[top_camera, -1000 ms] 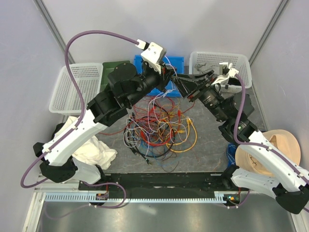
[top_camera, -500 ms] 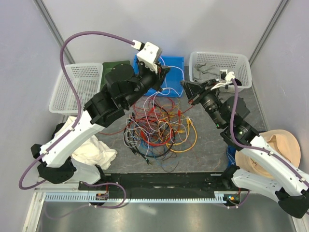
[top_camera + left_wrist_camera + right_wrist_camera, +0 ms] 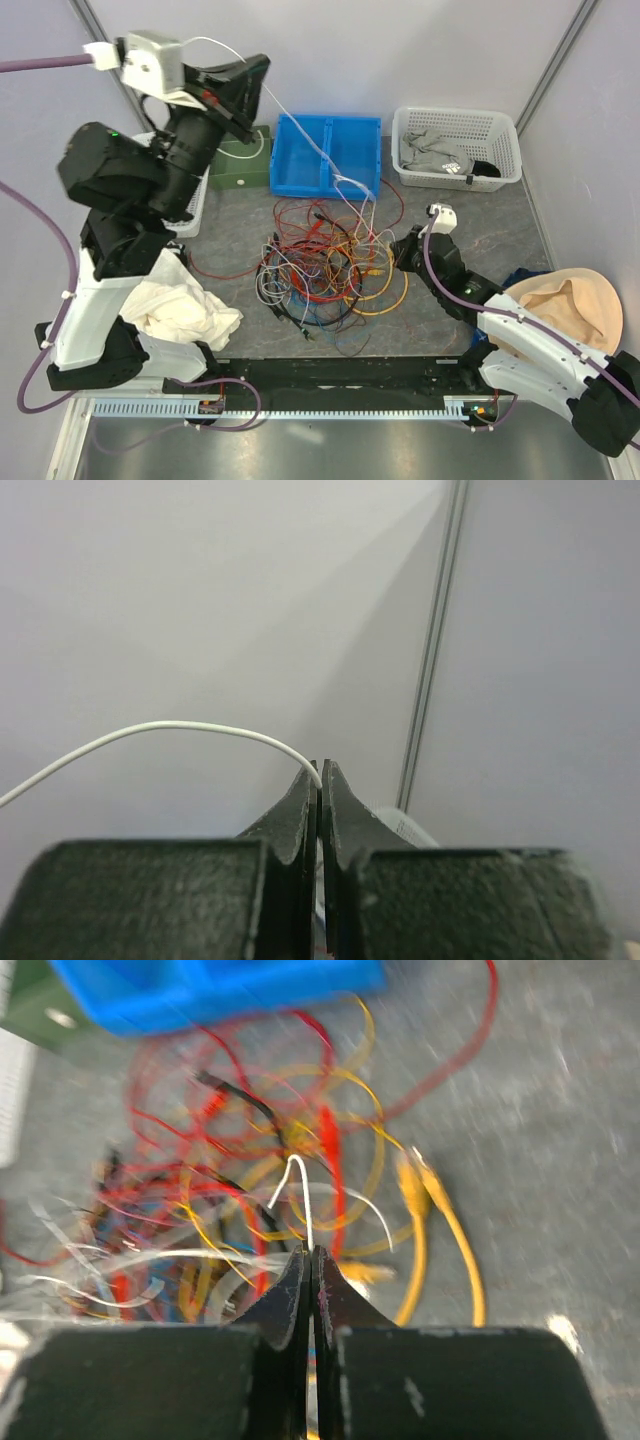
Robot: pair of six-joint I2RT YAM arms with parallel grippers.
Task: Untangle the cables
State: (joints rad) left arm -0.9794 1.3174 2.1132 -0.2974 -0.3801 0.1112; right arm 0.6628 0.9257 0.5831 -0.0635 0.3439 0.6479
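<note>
The cables lie as a tangled heap of red, orange, yellow, white, blue and black wires in the middle of the table. One white cable runs taut from the heap up to my left gripper, held high at the back left. In the left wrist view, that gripper is shut on the white cable. My right gripper sits low at the heap's right edge. Its jaws are shut on a white cable that rises from the tangle beside a yellow cable.
A blue bin and a green box stand behind the heap. A white basket with clothes is at the back right. A white cloth lies front left, a tan hat front right.
My left arm has swung up and to the left, drawing the white cable taut out of the heap. My right gripper has shut and come down from near the basket to the heap's right edge.
</note>
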